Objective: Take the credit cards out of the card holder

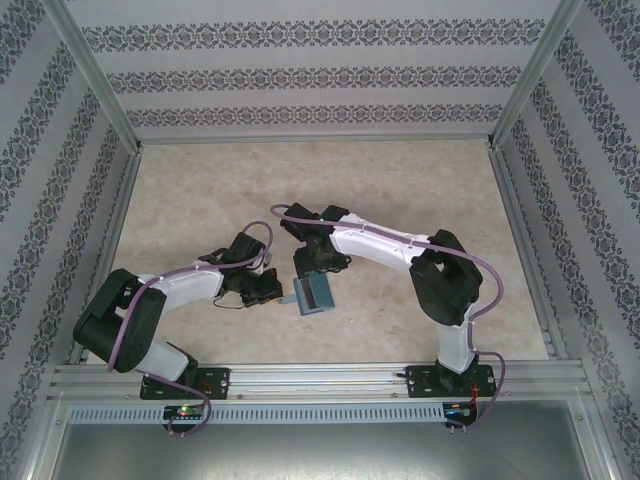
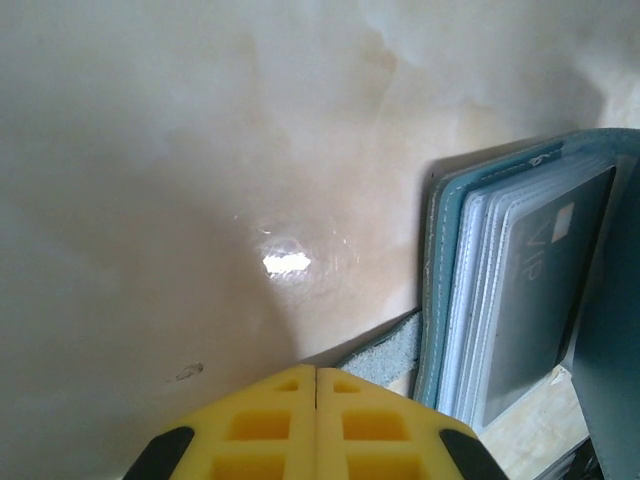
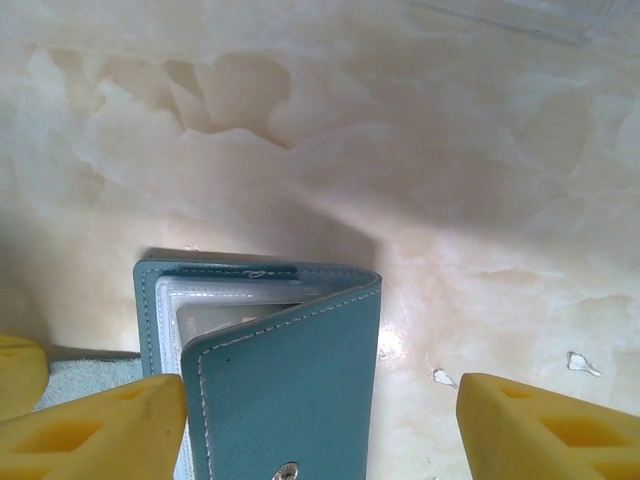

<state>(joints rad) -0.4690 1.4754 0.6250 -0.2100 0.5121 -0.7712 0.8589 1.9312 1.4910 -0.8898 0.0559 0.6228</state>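
The teal card holder (image 1: 313, 293) lies on the table between the two arms, its cover flap (image 3: 290, 390) half raised. Clear sleeves show under the flap, and a grey credit card (image 2: 540, 290) marked VIP sits in the front one; its top edge also peeks out (image 3: 225, 318). My left gripper (image 2: 317, 375) is shut with nothing between its fingers, its tips right beside the holder's grey tab strap (image 2: 390, 350). My right gripper (image 3: 320, 420) is open astride the flap, its left finger (image 3: 100, 420) close to the flap's edge and its right finger (image 3: 540, 420) well apart.
The beige marbled table (image 1: 400, 180) is ringed by patterned walls and an aluminium frame (image 1: 310, 375). Small white flecks (image 3: 580, 362) lie to the right of the holder. The left gripper's yellow finger (image 3: 15, 370) shows beside the tab strap.
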